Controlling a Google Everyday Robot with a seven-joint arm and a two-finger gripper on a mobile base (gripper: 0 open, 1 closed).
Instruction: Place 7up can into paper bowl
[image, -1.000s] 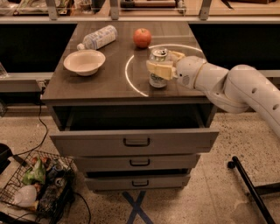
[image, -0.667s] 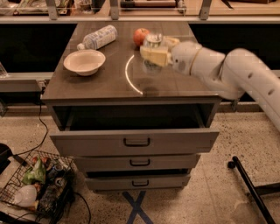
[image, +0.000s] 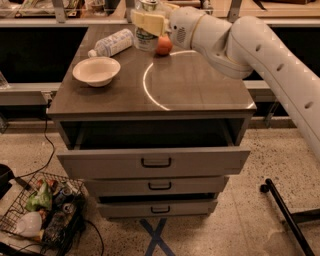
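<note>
The 7up can (image: 145, 39) is at the upper centre of the frame, clamped in the pincer (image: 146, 22), whose pale fingers press on its sides. It is held up well above the bench (image: 200, 85), appearing just beside an orange-red fruit (image: 163, 46) and near a plastic water bottle (image: 112, 43). The paper bowl (image: 96, 71) stands to the lower left of the can, apart from it.
</note>
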